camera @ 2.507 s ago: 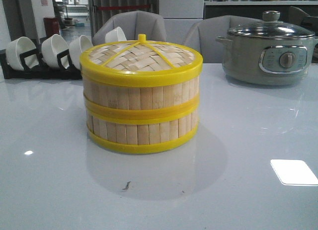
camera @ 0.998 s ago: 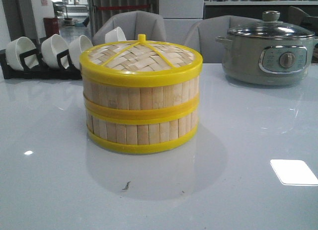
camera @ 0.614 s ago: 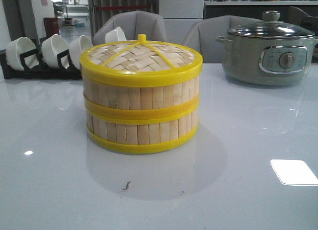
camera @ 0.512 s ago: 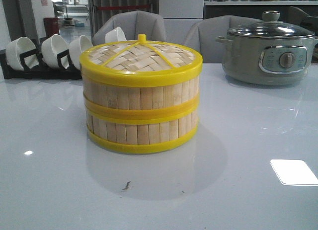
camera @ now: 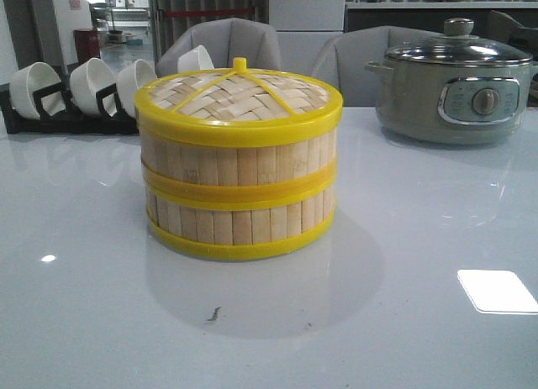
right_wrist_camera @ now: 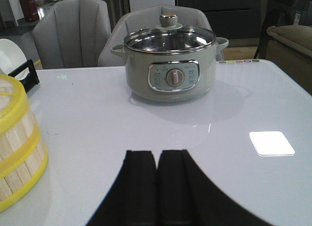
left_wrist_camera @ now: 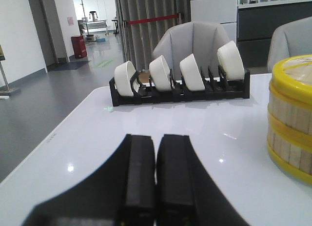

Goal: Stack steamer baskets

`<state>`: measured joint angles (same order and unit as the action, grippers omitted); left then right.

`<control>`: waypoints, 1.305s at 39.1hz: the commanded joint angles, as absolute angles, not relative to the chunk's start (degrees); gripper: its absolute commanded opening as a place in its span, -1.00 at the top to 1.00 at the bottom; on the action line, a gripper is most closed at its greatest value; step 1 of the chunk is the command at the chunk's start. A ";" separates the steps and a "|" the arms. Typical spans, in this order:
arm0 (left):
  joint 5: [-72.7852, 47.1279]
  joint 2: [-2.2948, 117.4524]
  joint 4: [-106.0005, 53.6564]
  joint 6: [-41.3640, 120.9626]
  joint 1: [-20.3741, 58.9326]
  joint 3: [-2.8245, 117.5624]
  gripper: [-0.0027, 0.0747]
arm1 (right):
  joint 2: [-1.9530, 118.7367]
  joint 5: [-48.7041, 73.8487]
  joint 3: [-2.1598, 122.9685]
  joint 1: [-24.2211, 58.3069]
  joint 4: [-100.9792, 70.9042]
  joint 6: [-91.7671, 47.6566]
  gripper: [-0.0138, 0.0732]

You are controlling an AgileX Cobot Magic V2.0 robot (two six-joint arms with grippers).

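Standing unchanged since earlier frames, the steamer baskets (camera: 239, 196) are stacked (lid (camera: 239, 99) on) – apparently finished; left claw (left_wrist_camera: 156, 174) and right claw (right_wrist_camera: 157, 179) clenched, empty.

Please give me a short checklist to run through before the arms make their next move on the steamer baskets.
1. Steamer baskets stacked one on the other, walls aligned: ok.
2. Woven lid seated flat on top: ok.
3. Left pincer shut, holding nothing, apart from the stack: ok.
4. Right pincer shut, holding nothing, apart from the stack: ok.
5. Electric pot and bowl rack stand apart from the stack: ok.
6. Contents of the baskets: cannot tell, the lid hides them.
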<state>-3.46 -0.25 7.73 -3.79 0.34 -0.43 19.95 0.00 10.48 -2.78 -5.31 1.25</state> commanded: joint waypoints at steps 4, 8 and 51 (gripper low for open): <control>0.88 -0.88 7.75 -4.34 0.22 -0.44 0.71 | 20.13 -5.06 12.17 -3.01 -5.24 0.89 0.60; 0.88 -0.88 7.75 -4.34 0.22 -0.44 0.71 | 20.13 -5.06 12.17 -3.01 -5.24 0.89 0.60; 0.88 -0.88 7.75 -4.34 0.22 -0.44 0.71 | -1.76 2.01 -0.88 -3.01 -4.69 1.26 0.60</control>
<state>-3.55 -0.25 7.83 -3.88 0.34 -0.43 -0.64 6.50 -1.75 -2.78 -4.79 1.25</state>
